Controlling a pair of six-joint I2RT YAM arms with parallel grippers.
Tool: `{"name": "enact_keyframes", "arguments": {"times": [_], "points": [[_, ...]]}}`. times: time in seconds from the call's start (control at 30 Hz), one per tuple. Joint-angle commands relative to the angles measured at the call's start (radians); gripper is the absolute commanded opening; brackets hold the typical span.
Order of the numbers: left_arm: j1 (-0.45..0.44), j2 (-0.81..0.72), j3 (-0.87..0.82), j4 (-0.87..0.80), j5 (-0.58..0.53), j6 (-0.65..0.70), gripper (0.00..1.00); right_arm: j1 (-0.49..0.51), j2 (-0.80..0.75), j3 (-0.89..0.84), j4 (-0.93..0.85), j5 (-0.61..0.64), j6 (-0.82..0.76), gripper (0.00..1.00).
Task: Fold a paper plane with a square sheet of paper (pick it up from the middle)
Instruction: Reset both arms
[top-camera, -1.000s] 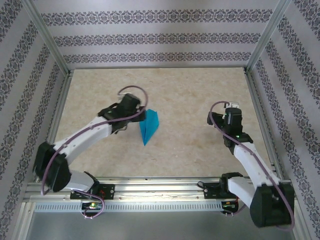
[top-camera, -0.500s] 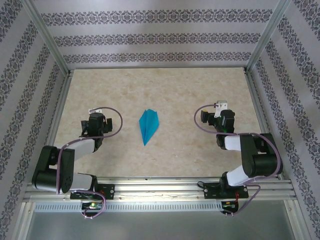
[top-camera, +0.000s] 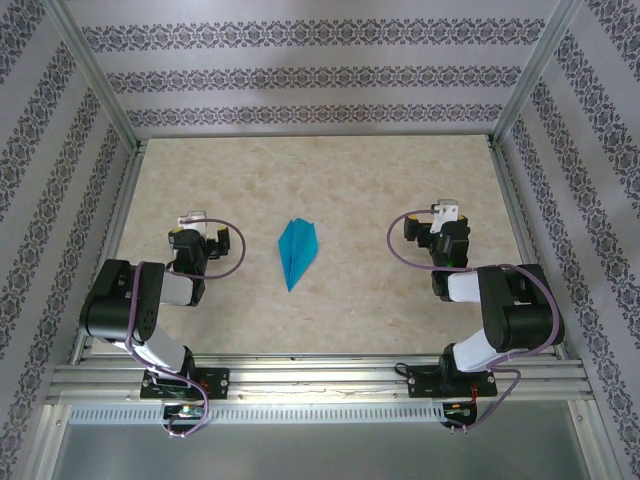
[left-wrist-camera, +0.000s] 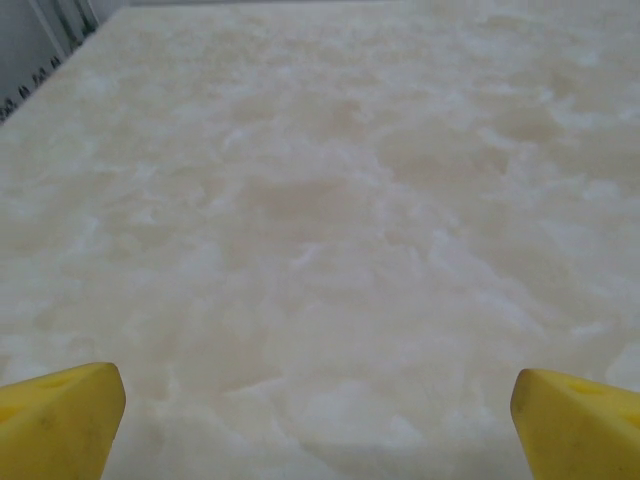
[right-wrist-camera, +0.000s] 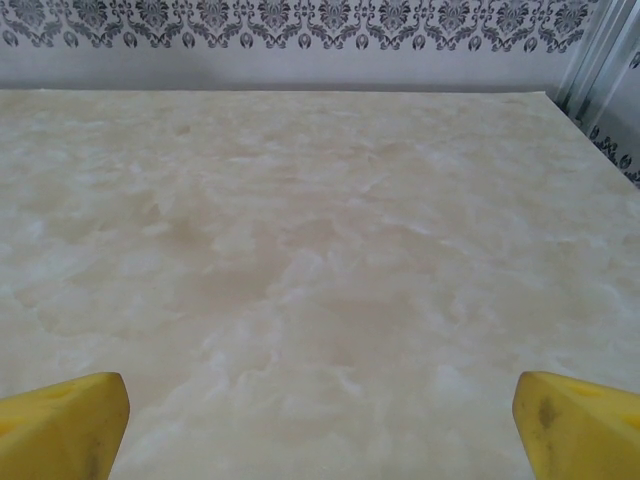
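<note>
As the paper plane (top-camera: 298, 250), midway between the side edges of the table (top-camera: 400, 300), is light, thin and easily crushed, I would pinch its centre crease gently; the left tool (left-wrist-camera: 320, 415) and the right tool (right-wrist-camera: 320, 420) both stand wide open.

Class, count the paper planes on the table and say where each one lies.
1. The paper plane lies on the table, between the left gripper and the right gripper, touching neither. Nothing seems hidden.
</note>
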Motion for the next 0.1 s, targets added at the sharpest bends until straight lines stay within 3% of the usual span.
{"name": "enact_keyframes", "arguments": {"times": [0.0, 0.07], "points": [[0.008, -0.003, 0.016, 0.06, -0.019, -0.009, 0.99, 0.011, 0.005, -0.002, 0.038, 0.02, -0.005, 0.98], [0.008, -0.002, 0.01, 0.074, -0.007, -0.003, 0.99, 0.005, 0.001, -0.003, 0.035, 0.008, 0.0, 0.98]]}}
